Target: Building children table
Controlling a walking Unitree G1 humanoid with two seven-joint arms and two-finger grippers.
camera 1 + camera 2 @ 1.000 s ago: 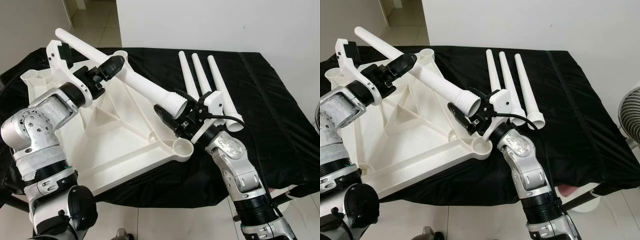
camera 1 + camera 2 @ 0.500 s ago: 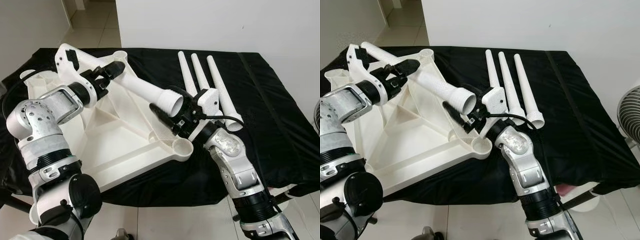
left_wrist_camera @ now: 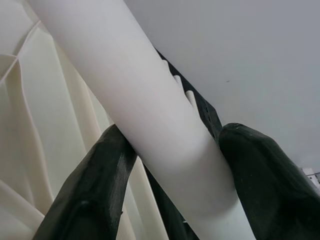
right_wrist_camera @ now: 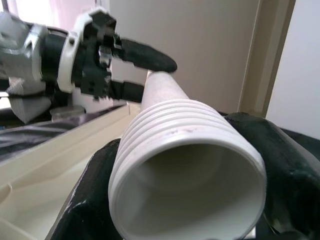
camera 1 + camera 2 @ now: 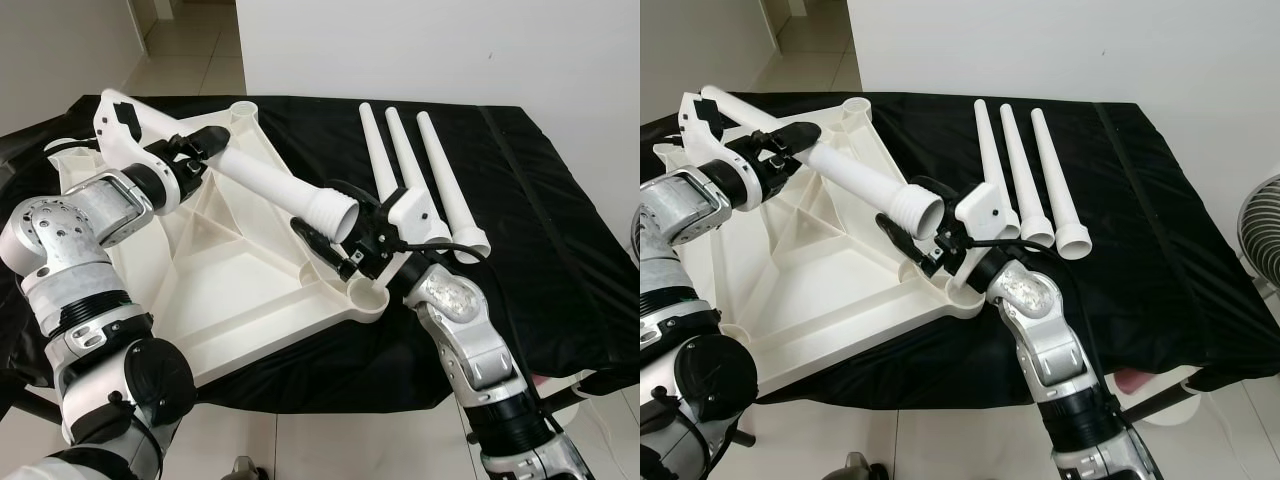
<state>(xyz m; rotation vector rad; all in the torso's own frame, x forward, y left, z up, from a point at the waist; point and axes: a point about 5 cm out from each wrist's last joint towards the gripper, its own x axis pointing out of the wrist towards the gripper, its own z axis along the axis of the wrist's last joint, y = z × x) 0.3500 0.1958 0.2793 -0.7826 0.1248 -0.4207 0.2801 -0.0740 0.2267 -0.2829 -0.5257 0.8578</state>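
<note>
Table leg (image 5: 262, 178), a smooth white plastic tube that flares into a ribbed, threaded collar with a hollow mouth, is held in the air at a slant above the upturned tabletop (image 5: 215, 290), narrow end far and to the left, threaded end near and to the right. In the left eye view the left gripper (image 5: 203, 148) clamps the narrow part of the shaft between its two black fingers, while the right gripper (image 5: 335, 228) closes around the threaded collar, which sits just above and to the far side of a round corner socket (image 5: 369, 297) of the tabletop. The tabletop is a matte cream moulding with raised diagonal ribs, lying on a black cloth (image 5: 540, 210).

In the right eye view three more legs (image 5: 1025, 180), slim white cones, lie side by side on the cloth to the right, their wide ends toward the robot.

In the left wrist view the glossy black fingers (image 3: 90, 195) press either side of the smooth white shaft, with the ribbed cream tabletop behind.

In the right wrist view the open mouth of the leg, ringed by thread ridges, sits between two rounded black fingers (image 4: 87, 200); beyond it the left gripper grips the shaft.
</note>
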